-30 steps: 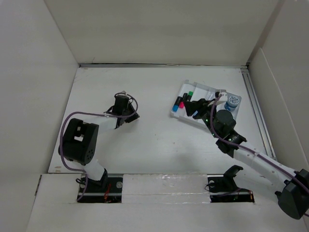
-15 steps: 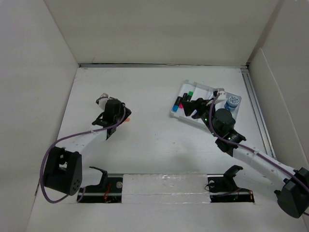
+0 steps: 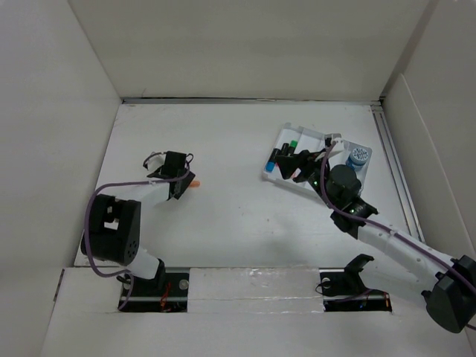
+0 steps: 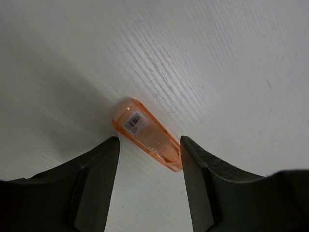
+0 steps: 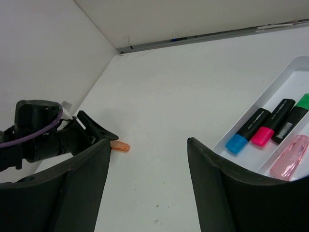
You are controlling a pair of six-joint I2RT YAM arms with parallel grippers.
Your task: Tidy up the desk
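On the white desk (image 3: pixel 238 216) lies a small clear orange piece (image 4: pixel 147 134) with a barcode label, at the left. My left gripper (image 3: pixel 177 187) hovers over it with its jaws open; the piece (image 3: pixel 193 183) lies just past the fingertips, touching neither. My right gripper (image 3: pixel 295 164) stands open and empty above the left end of the white tray (image 3: pixel 321 137). In that tray lie blue (image 5: pixel 247 130), pink (image 5: pixel 273 122) and green (image 5: pixel 294 117) highlighters and a clear pink piece (image 5: pixel 289 157).
A round blue-and-white container (image 3: pixel 359 157) sits at the tray's right end. White walls enclose the desk on three sides. A metal rail (image 3: pixel 393 160) runs along the right edge.
The left arm has swung out to the left and its gripper has opened over the orange piece. The right gripper has opened a little wider and shifted slightly left over the tray.
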